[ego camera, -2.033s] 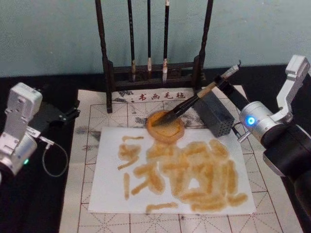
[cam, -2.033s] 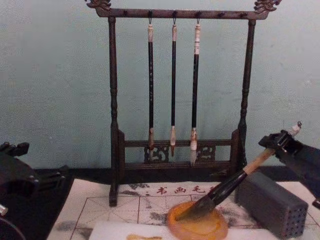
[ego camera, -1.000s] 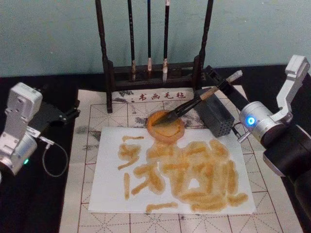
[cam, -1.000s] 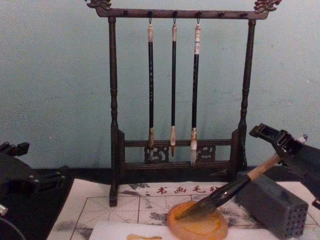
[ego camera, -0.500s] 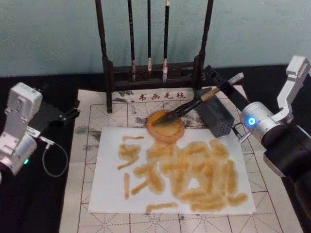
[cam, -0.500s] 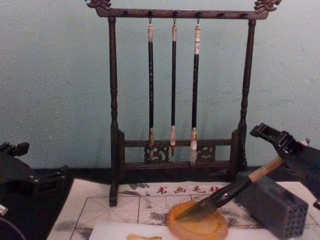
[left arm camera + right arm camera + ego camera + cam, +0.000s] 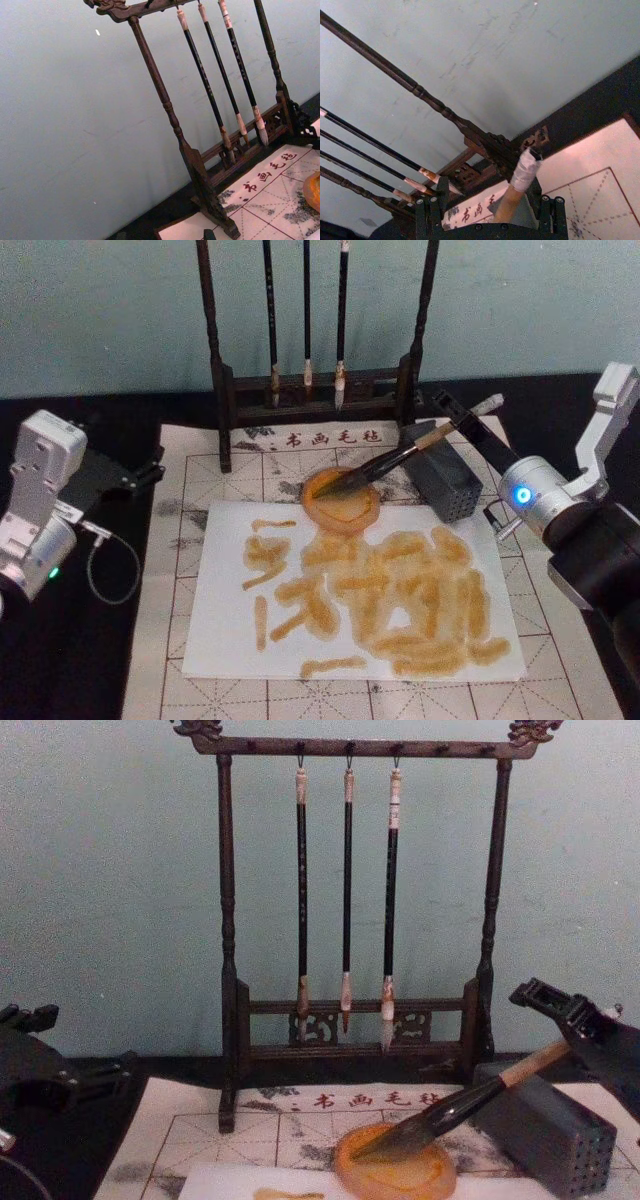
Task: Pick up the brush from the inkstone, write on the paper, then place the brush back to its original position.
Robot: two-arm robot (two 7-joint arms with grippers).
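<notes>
**Desk:** Lowered over the last two seconds, the brush [image 7: 400, 455] now lies flatter, and the right gripper [image 7: 462, 418] has drawn back toward the robot's right. Where does the brush sit now?

**Photographer:** Its bristles rest in the inkstone [image 7: 341, 497], ahead of and below the gripper. The handle leans across the top of the grey block [image 7: 442, 480], and the pale end cap still pokes between the right gripper's fingers [image 7: 547, 212]. The jaws stand spread on either side of the handle, so I judge it let go, though the end is not yet clear of them.

**Desk:** How far along is the job?

**Photographer:** Nearly finished, by my reading. The paper [image 7: 225, 635] is covered in yellow-orange strokes and the brush is back on the dish. Only the withdrawal is left.

**Desk:** Any room to back out?

**Photographer:** Open black table [image 7: 545, 400] lies behind and to the gripper's right. The brush stand [image 7: 315, 390] rises just to its left, near the far post, and the block sits directly beneath. The left gripper [image 7: 140, 478] stays parked well away at the mat's [image 7: 190, 455] left edge.
</notes>
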